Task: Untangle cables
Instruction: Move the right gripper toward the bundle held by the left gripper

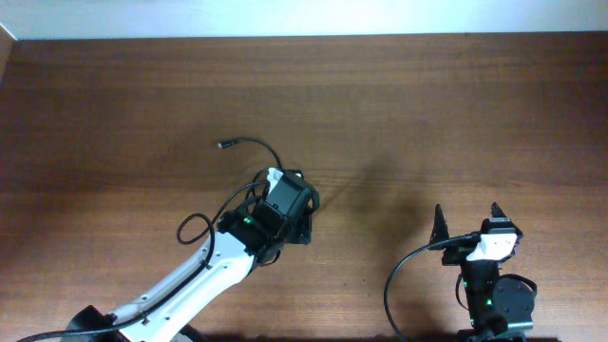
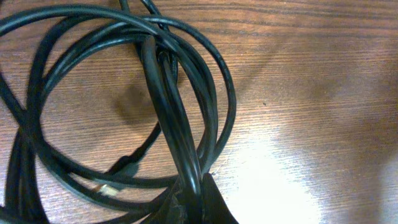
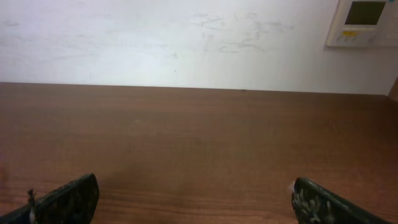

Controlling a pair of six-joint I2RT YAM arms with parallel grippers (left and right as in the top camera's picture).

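The thin black cables (image 1: 255, 144) (image 2: 174, 124) are seen looped together on the brown wooden tabletop (image 1: 427, 104), left of centre, with one plug end stretched out behind the coil. Several strands are pinched by the left gripper (image 1: 288, 201) (image 2: 204, 200), which is closed around them. The right gripper (image 1: 466, 220) (image 3: 193, 202) is spread wide and empty, well apart from the coil.

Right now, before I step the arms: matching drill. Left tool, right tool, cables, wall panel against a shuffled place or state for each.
1 left tool
2 right tool
3 cables
4 wall panel

A open wide, holding nothing
B coiled in overlapping loops
C top right of the right wrist view
D right over the cables, mid-table

Pairs: 1-D, 2-A, 3-B, 4-C
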